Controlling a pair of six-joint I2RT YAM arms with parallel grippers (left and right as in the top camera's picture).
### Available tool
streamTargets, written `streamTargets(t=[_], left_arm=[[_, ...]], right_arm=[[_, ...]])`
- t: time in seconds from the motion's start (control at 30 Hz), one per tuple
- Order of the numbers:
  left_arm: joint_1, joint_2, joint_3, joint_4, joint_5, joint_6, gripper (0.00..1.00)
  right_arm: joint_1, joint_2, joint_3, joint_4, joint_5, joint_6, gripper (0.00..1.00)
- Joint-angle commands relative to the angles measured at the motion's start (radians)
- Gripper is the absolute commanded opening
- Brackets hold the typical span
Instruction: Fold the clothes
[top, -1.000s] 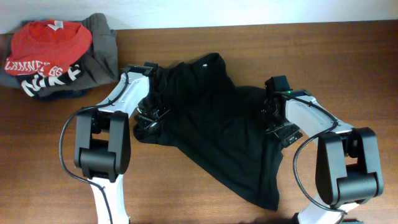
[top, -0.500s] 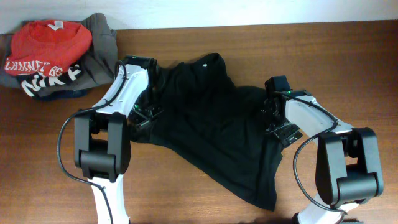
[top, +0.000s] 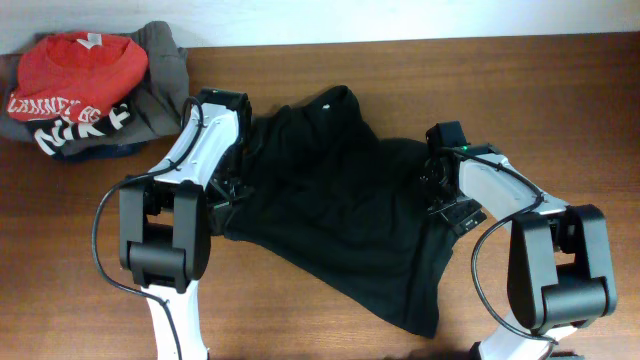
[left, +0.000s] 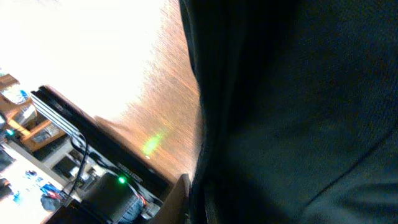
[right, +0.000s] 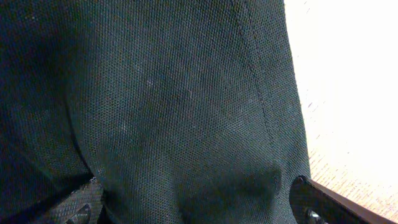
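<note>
The clothes (top: 340, 200), one black garment, lie crumpled across the middle of the wooden table, with a small white logo (top: 322, 103) at the far edge. My left gripper (top: 222, 190) sits at the garment's left edge. In the left wrist view, black fabric (left: 298, 112) hides all but one finger (left: 179, 202), so how the jaws stand is hidden. My right gripper (top: 447, 200) is over the garment's right side. It stands wide open in the right wrist view (right: 196, 196), its two fingers far apart with the black cloth (right: 174, 93) bulging between them.
A red shirt with white lettering (top: 75, 65) lies on a grey garment (top: 165, 80) at the back left corner. Bare wooden table (top: 560, 100) shows to the right and along the front. The table's back edge runs along the top of the overhead view.
My left gripper has shifted a little to the left, and the garment's left edge and lower tip have moved with it. The right arm has not moved.
</note>
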Motion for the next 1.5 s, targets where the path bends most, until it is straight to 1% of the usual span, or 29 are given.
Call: streamTargets(t=[0.0, 0.03, 0.07, 0.1, 0.13, 0.2, 0.3, 0.33, 0.37, 0.4, 0.43, 0.53, 0.6, 0.83, 0.9, 0.97, 1.2, 1.27, 1.33, 1.47], left_arm=[[0.002, 0.0, 0.012, 0.005, -0.094, 0.008, 0.33], [0.002, 0.0, 0.012, 0.006, -0.108, 0.008, 0.39], [0.002, -0.001, 0.013, 0.006, -0.129, 0.008, 0.73], [0.002, -0.002, 0.013, 0.006, -0.131, 0.009, 0.98], [0.002, -0.002, 0.013, 0.006, -0.133, 0.009, 0.99], [0.002, -0.002, 0.018, 0.01, -0.146, 0.009, 0.99], [0.002, -0.002, 0.056, 0.056, -0.154, 0.018, 0.99], [0.002, -0.002, 0.075, 0.074, -0.154, 0.035, 0.99], [0.0, -0.002, 0.117, 0.14, -0.14, 0.102, 0.99], [0.0, -0.002, 0.143, 0.204, -0.095, 0.166, 0.99], [0.001, -0.002, 0.167, 0.272, -0.009, 0.232, 0.99], [0.008, -0.002, 0.18, 0.403, 0.154, 0.293, 0.99], [0.009, 0.0, 0.18, 0.487, 0.216, 0.297, 0.99], [0.009, 0.004, 0.18, 0.661, 0.228, 0.297, 0.99], [0.009, 0.007, 0.18, 0.68, 0.248, 0.297, 0.98], [0.009, 0.013, 0.18, 0.657, 0.273, 0.296, 0.97], [0.008, 0.066, 0.18, 0.623, 0.281, 0.27, 0.99], [0.011, 0.111, 0.18, 0.647, 0.281, 0.271, 0.99], [0.011, 0.136, 0.18, 0.677, 0.292, 0.306, 0.99], [0.011, 0.138, 0.18, 0.721, 0.291, 0.32, 0.99]], right_arm=[[-0.009, -0.003, 0.0, 0.0, 0.006, 0.004, 0.99], [-0.009, -0.003, 0.0, 0.0, 0.006, 0.004, 0.99], [-0.009, -0.003, 0.0, 0.0, 0.006, 0.004, 0.99], [-0.009, -0.003, 0.0, 0.0, 0.006, 0.004, 0.99], [-0.009, -0.003, 0.0, 0.002, 0.006, 0.004, 0.99], [-0.009, -0.003, 0.0, 0.003, 0.006, 0.004, 0.99], [-0.009, -0.003, 0.0, 0.004, 0.005, 0.005, 0.99], [-0.009, -0.003, 0.0, 0.005, 0.005, 0.005, 0.99], [-0.009, -0.003, 0.0, 0.007, 0.005, 0.004, 0.99], [-0.009, -0.003, 0.0, 0.008, 0.005, 0.005, 0.99], [-0.009, -0.003, 0.0, 0.008, 0.005, 0.004, 0.99], [-0.009, -0.003, 0.0, 0.007, 0.005, 0.004, 0.99], [-0.009, -0.003, 0.0, 0.007, 0.006, 0.004, 0.99], [-0.009, -0.003, 0.0, 0.007, 0.005, 0.004, 0.99], [-0.009, -0.003, 0.0, 0.007, 0.005, 0.004, 0.99], [-0.009, -0.003, 0.0, 0.007, 0.005, 0.004, 0.99], [-0.009, -0.003, 0.0, 0.006, 0.005, 0.004, 0.99], [-0.009, -0.003, 0.0, 0.007, 0.005, 0.004, 0.99], [-0.009, -0.003, 0.0, 0.007, 0.005, 0.004, 0.99], [-0.009, -0.003, 0.0, 0.006, 0.006, 0.004, 0.99]])
